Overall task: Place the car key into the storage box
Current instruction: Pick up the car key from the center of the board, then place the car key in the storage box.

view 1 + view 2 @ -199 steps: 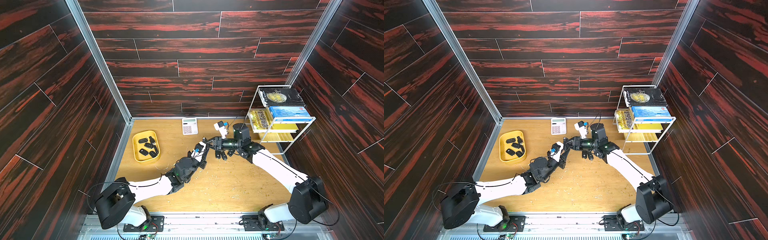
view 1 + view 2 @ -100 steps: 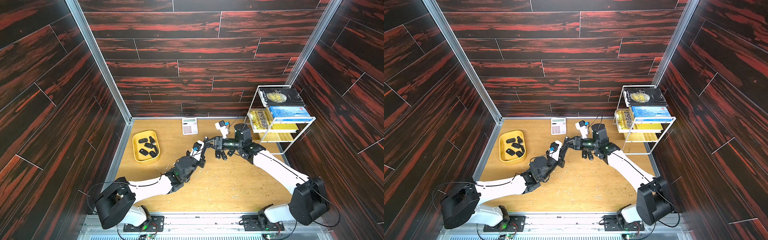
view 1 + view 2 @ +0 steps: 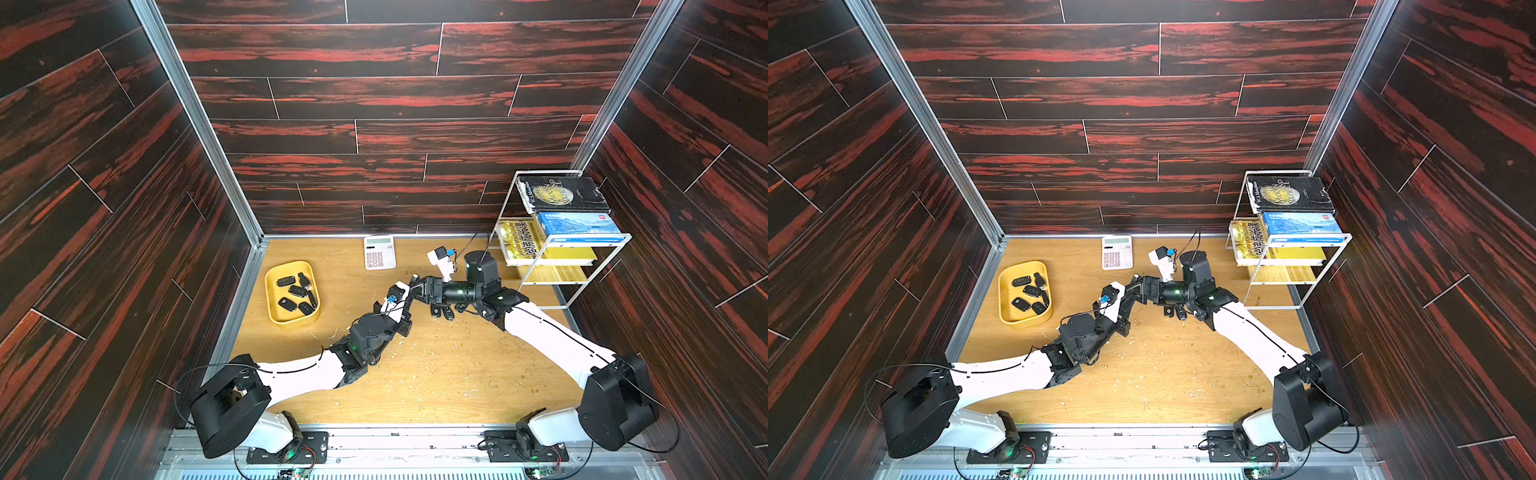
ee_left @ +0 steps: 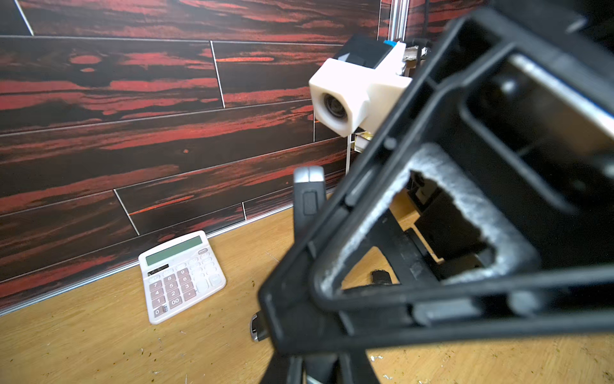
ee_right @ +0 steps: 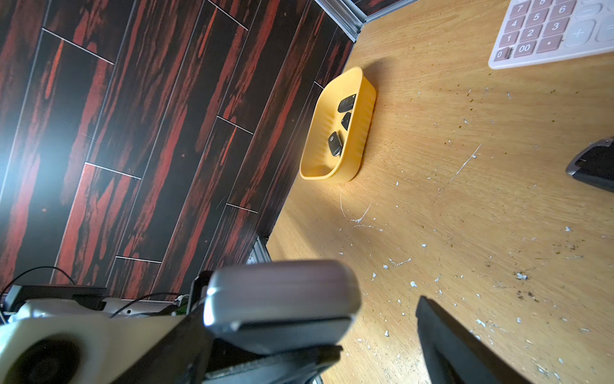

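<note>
Jaws of the left gripper [image 3: 407,299] pinch the car key [image 5: 282,299]; the right gripper [image 3: 419,286] has its jaws apart beside it.

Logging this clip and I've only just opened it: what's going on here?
Both arms meet mid-table at one car key. The left gripper is shut on it and holds it off the table. The right gripper stands open right beside it, so this looks like a handover. The yellow storage box, on the left arm's side, holds several keys. More keys lie loose under the right arm.
</note>
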Tool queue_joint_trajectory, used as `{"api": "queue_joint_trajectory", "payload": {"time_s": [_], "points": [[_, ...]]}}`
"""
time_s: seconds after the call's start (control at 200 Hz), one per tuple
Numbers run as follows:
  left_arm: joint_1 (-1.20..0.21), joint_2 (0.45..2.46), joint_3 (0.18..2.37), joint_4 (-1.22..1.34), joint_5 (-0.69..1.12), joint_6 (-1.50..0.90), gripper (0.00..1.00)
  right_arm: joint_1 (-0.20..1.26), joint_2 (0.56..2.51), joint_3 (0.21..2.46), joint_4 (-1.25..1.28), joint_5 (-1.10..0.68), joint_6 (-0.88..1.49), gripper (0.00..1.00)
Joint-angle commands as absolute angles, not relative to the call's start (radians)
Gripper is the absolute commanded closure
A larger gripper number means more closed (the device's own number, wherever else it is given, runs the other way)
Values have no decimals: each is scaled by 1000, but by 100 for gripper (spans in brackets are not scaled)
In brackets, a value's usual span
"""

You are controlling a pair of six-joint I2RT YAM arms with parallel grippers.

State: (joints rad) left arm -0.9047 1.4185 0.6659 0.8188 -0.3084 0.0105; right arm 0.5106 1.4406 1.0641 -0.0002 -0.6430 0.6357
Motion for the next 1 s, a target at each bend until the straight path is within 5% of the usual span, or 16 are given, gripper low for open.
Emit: {"api": "queue_joint_trajectory", "payload": {"time_s": [0.0,0.336,0.686,0.997], "points": [[-908,1378,671,824,-339,9,90,514,1448,1092,-11,-638,627,1],[-859,1264,615,665,-398,-125,89,480,1497,1192,-17,-591,610,1],[-718,948,724,-15,-476,-195,91,392,1611,1181,171,-656,666,2],[-425,935,850,-298,-393,-215,91,387,1622,1044,314,-710,707,1]]}}
